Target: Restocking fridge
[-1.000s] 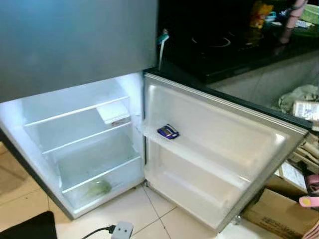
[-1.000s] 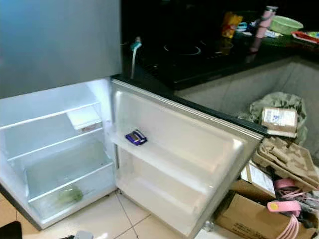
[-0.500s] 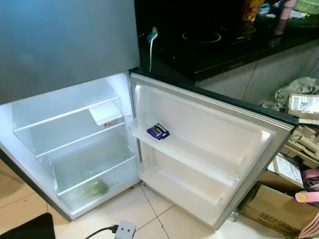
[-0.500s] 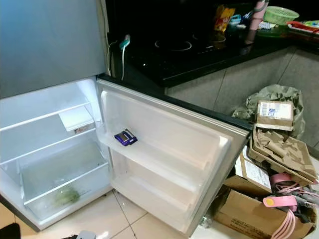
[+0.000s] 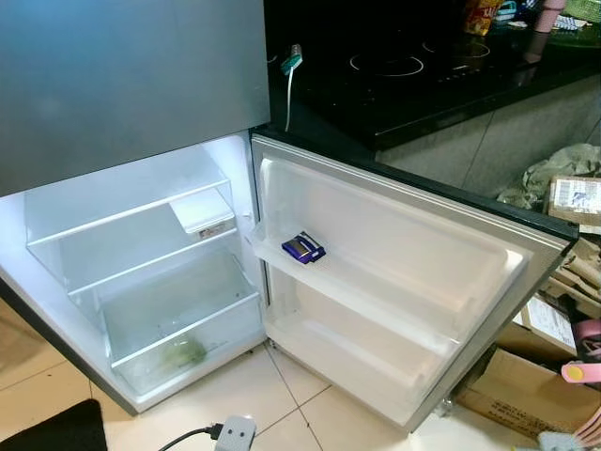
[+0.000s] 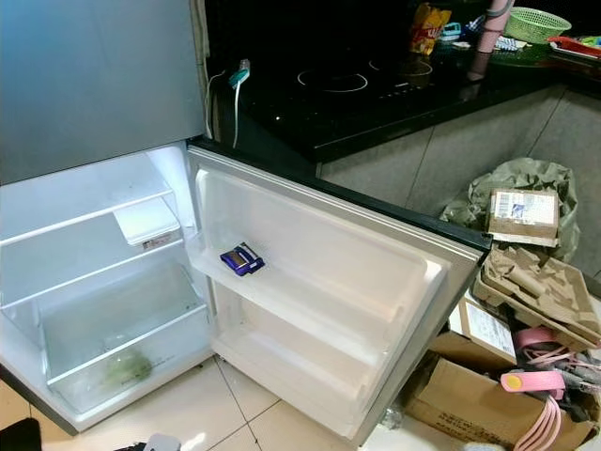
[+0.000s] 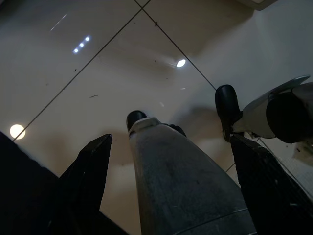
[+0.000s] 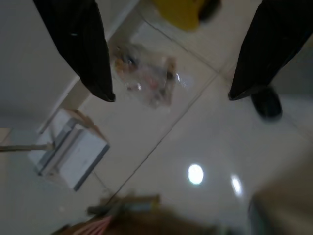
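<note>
You are looking down at the grey two-door fridge [image 5: 131, 85] with its lower white-lined compartment [image 5: 141, 272] lit and its lower door [image 5: 404, 282] swung wide toward your right. On the door's upper shelf [image 5: 347, 287] lies one small dark blue packet [image 5: 303, 248], flat, near the hinge end; the door's lower shelf [image 5: 347, 362] sits beneath it. Inside the compartment you have two glass shelves [image 5: 131, 211], a small white tray [image 5: 201, 210] hanging at the right end of the upper one, and something pale green [image 5: 178, 354] in the clear bottom drawer (too blurred to name). Behind the door runs the black glossy countertop [image 6: 376, 89] with a green basket [image 6: 536, 23] and a pink bottle [image 6: 488, 33] at its far end. To your right, brown cardboard boxes [image 6: 470, 399] and crumpled paper [image 6: 535, 272] crowd the floor, and a white part of your own left arm hangs over the pale tiled floor [image 5: 272, 395] in front of the fridge.

Your left gripper [image 7: 171, 186] hangs over the tiles with its black fingers [image 7: 93, 171] spread wide and nothing between them. Your right gripper [image 8: 168, 93] is also spread wide and holding nothing, pointed at the floor above a crumpled clear plastic wrapper [image 8: 146, 78] and a white box [image 8: 73, 152]
</note>
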Available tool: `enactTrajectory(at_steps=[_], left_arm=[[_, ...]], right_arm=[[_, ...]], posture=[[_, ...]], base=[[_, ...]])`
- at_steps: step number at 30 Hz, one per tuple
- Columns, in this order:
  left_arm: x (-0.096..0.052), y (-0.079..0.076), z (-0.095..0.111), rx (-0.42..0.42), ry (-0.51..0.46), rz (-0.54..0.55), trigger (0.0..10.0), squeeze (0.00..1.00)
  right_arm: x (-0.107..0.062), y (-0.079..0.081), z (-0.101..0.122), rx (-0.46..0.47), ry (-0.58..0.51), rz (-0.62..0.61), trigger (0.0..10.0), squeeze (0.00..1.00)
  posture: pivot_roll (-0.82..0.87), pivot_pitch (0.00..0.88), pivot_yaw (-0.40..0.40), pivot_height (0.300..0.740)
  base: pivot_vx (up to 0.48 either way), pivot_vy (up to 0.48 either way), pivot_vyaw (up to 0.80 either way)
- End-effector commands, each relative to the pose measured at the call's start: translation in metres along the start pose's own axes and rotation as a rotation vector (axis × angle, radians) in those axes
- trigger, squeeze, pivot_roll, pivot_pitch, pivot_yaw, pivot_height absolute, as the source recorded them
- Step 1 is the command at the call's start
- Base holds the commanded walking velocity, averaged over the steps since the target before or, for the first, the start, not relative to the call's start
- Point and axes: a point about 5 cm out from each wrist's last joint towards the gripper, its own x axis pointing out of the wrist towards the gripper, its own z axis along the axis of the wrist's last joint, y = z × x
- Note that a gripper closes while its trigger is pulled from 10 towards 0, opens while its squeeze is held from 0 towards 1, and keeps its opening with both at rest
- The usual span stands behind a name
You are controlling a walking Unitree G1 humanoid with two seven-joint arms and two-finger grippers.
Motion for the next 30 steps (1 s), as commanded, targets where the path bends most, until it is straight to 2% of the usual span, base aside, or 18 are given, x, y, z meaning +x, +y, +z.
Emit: enactTrajectory(at_steps=[1,3,4,6,7,9,10,14,17,18,20,21,22,24,25,30], left_arm=[[-0.002,0.002,-0.009,0.004,0.034,0.002,10.0,0.0],[-0.002,0.002,-0.008,0.004,0.033,0.001,10.0,0.0],[-0.002,0.002,-0.008,0.004,0.033,0.001,10.0,0.0],[-0.002,0.002,-0.007,0.0,0.026,0.003,10.0,0.0],[-0.002,0.002,-0.007,0.0,0.026,0.003,10.0,0.0],[-0.001,0.001,-0.005,-0.006,0.016,0.008,10.0,0.0],[-0.001,0.001,-0.005,-0.006,0.016,0.008,10.0,0.0],[-0.001,0.008,0.012,-0.111,-0.107,0.014,10.0,0.0],[-0.004,0.017,0.019,-0.147,-0.153,0.045,10.0,0.0],[-0.006,0.026,0.024,-0.178,-0.183,0.076,10.0,0.0],[-0.006,0.026,0.024,-0.178,-0.183,0.076,10.0,0.0],[-0.009,0.036,0.028,-0.199,-0.208,0.105,10.0,0.0],[-0.009,0.036,0.028,-0.199,-0.208,0.105,10.0,0.0],[-0.014,0.047,0.029,-0.209,-0.218,0.128,10.0,0.0],[-0.014,0.047,0.029,-0.209,-0.218,0.128,10.0,0.0],[-0.012,0.04,0.019,-0.177,-0.179,0.098,10.0,0.0]], right_arm=[[0.002,-0.011,0.024,0.15,-0.104,-0.025,10.0,0.0],[0.002,-0.015,0.041,0.242,-0.168,-0.004,10.0,0.0],[0.002,-0.015,0.041,0.242,-0.168,-0.004,10.0,0.0],[0.003,-0.017,0.066,0.253,-0.245,0.04,10.0,0.0],[0.003,-0.017,0.066,0.253,-0.245,0.04,10.0,0.0],[0.001,-0.02,0.087,0.287,-0.314,0.074,10.0,0.0],[0.001,-0.02,0.087,0.287,-0.314,0.074,10.0,0.0],[-0.004,-0.027,0.121,0.363,-0.439,0.128,10.0,0.0],[-0.005,-0.031,0.129,0.367,-0.468,0.129,10.0,0.0],[-0.007,-0.034,0.135,0.357,-0.487,0.125,10.0,0.0],[-0.007,-0.034,0.135,0.357,-0.487,0.125,10.0,0.0],[-0.008,-0.037,0.141,0.358,-0.506,0.121,10.0,0.0],[-0.008,-0.037,0.141,0.358,-0.506,0.121,10.0,0.0],[-0.011,-0.041,0.152,0.381,-0.551,0.147,10.0,0.0],[-0.011,-0.041,0.152,0.381,-0.551,0.147,10.0,0.0],[-0.02,-0.036,0.173,0.432,-0.678,0.311,10.0,0.0]], posture=[[-0.02,0.0,-0.04,0.74],[-0.03,0.0,-0.035,0.74],[-0.03,0.0,-0.035,0.74],[-0.03,0.0,-0.04,0.74],[-0.03,0.0,-0.04,0.74],[-0.02,0.0,-0.043,0.74],[-0.02,0.0,-0.043,0.74],[-0.02,0.0,-0.044,0.74],[-0.02,0.0,-0.046,0.74],[-0.02,0.0,-0.049,0.74],[-0.02,0.0,-0.049,0.74],[-0.01,0.0,-0.048,0.74],[-0.01,0.0,-0.048,0.74],[-0.02,0.0,-0.04,0.74],[-0.02,0.0,-0.04,0.74],[-0.02,0.0,-0.036,0.74]], base=[[0.0,0.0,0.0],[0.0,0.0,0.0],[0.0,0.0,0.0],[0.0,0.0,0.0],[0.0,0.0,0.0],[0.0,0.0,0.0],[0.0,0.0,0.0],[0.0,0.0,0.0],[0.0,0.0,0.0],[0.0,0.0,0.0],[0.0,0.0,0.0],[0.0,0.0,0.0],[0.0,0.0,0.0],[0.0,0.0,0.0],[0.0,0.0,0.0],[0.0,0.0,0.0]])
